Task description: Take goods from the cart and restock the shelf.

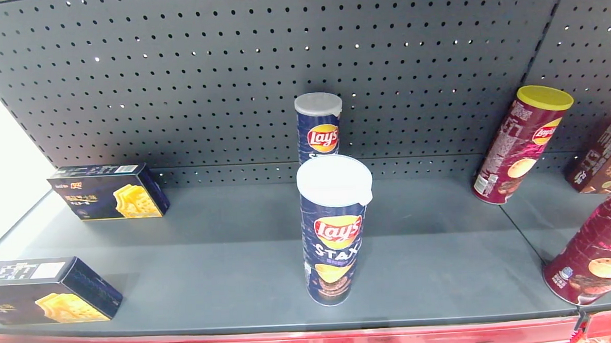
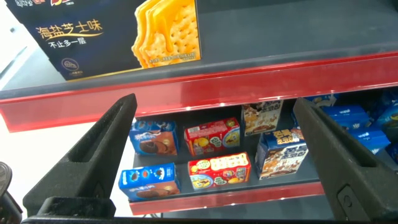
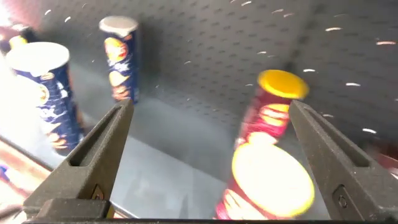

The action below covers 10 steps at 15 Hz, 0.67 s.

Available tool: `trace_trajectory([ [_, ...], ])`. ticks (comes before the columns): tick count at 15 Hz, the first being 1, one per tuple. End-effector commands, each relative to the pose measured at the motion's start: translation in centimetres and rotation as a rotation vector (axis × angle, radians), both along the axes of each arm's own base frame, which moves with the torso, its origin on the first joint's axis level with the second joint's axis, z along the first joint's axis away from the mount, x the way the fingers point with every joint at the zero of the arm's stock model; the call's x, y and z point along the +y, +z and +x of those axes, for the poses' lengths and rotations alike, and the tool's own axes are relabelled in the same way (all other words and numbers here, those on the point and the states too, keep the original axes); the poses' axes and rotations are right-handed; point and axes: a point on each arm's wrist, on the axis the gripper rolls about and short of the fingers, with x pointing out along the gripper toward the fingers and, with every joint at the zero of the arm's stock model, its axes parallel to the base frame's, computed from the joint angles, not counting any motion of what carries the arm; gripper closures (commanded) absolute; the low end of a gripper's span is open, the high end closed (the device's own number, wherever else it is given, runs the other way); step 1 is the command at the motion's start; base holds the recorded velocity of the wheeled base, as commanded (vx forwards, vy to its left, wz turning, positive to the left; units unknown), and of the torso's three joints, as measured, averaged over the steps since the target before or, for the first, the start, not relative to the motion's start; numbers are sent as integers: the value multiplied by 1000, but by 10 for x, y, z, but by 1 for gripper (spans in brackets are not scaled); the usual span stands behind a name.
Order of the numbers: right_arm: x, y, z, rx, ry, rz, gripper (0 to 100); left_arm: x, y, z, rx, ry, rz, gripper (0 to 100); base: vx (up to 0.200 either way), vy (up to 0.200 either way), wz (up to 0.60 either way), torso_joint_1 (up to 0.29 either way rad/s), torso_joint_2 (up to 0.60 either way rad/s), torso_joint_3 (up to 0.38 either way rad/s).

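Two blue chip cans stand upright mid-shelf, one near the front (image 1: 335,232) and one by the back wall (image 1: 318,127). Two maroon chip cans with yellow lids stand on the right, at the back (image 1: 521,144) and at the front (image 1: 598,251). Two dark cracker boxes lie on the left, rear (image 1: 109,192) and front (image 1: 42,291). My left gripper (image 2: 214,102) is open and holds nothing, just below the shelf's red front edge (image 2: 249,81) and a cracker box (image 2: 118,31). My right gripper (image 3: 211,106) is open with nothing in it, facing the near maroon can (image 3: 267,180) and the blue cans (image 3: 46,93).
A dark pegboard (image 1: 203,67) backs the grey shelf (image 1: 211,258). A brown box (image 1: 601,158) leans at the far right. Bare shelf floor lies between the cracker boxes and the blue cans. Small snack boxes (image 2: 211,155) fill the lower shelves.
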Motion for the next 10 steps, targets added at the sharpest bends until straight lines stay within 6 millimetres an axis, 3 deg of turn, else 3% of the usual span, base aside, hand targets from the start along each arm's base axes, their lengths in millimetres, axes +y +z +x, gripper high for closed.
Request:
trace_trajectory([
  [1, -12, -15, -29, -51, -88, 21, 0, 0, 0, 0, 1, 0, 0, 0, 0, 0, 0, 0, 0, 0],
  [4, -14, -33, -42, -54, -164, 27, 0, 0, 0, 0, 1, 0, 0, 0, 0, 0, 0, 0, 0, 0],
  [8, -10, -81, -49, 10, -285, 71, 0, 0, 0, 0, 1, -1, 0, 0, 0, 0, 0, 0, 0, 0],
  [10, -8, -115, -47, 63, -312, 103, 0, 0, 0, 0, 1, 0, 0, 0, 0, 0, 0, 0, 0, 0],
])
